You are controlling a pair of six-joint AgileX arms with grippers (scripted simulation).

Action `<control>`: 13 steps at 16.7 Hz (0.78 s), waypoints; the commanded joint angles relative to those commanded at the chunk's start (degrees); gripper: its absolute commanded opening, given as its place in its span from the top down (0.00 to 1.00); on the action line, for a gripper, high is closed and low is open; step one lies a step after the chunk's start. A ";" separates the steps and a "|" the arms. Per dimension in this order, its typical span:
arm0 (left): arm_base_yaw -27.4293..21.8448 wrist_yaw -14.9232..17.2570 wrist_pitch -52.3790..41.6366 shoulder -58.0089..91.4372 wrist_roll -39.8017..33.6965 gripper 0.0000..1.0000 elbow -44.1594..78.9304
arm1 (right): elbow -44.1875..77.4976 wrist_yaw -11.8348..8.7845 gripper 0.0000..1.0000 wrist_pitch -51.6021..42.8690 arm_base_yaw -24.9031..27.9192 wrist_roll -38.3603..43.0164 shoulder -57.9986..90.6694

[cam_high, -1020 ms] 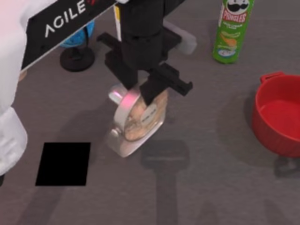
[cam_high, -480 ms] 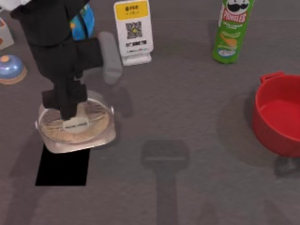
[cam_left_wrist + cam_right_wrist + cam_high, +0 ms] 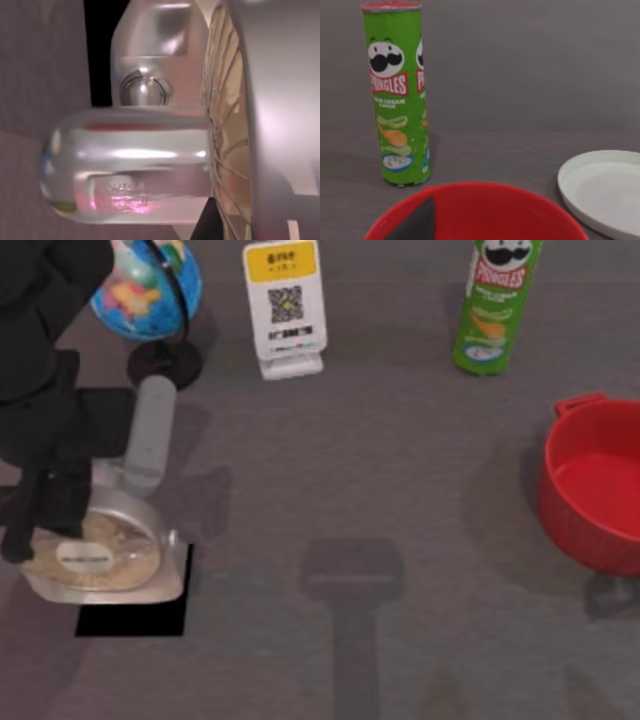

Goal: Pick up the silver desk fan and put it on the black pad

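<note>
— Where is the silver desk fan (image 3: 95, 555)?

— At the left of the tabletop (image 3: 400, 490), tipped with its beige face upward, overlapping the upper part of the black pad (image 3: 135, 618). The left wrist view shows its rear motor cylinder and grille close up, with the pad behind.

— And the left gripper (image 3: 45, 515)?

— Its jaws are closed on the fan's ring housing.

— The right gripper?

— One dark finger of it shows at the lower left of the right wrist view, over the red bowl. Its wrist camera sees a red bowl (image 3: 475, 212), a green chip can (image 3: 397, 95) and a white plate (image 3: 602, 192).
</note>
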 joint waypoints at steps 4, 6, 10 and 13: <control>-0.28 -0.02 -0.10 0.23 -0.01 1.00 0.13 | 0.00 0.00 0.00 0.00 0.00 0.00 0.00; -0.12 0.06 0.95 0.23 -0.06 1.00 -0.76 | 0.00 0.00 0.00 0.00 0.00 0.00 0.00; 0.28 0.05 6.74 0.80 0.21 1.00 -5.75 | 0.00 0.00 0.00 0.00 0.00 0.00 0.00; 0.32 0.00 7.86 1.02 0.34 1.00 -6.85 | 0.00 0.00 0.00 0.00 0.00 0.00 0.00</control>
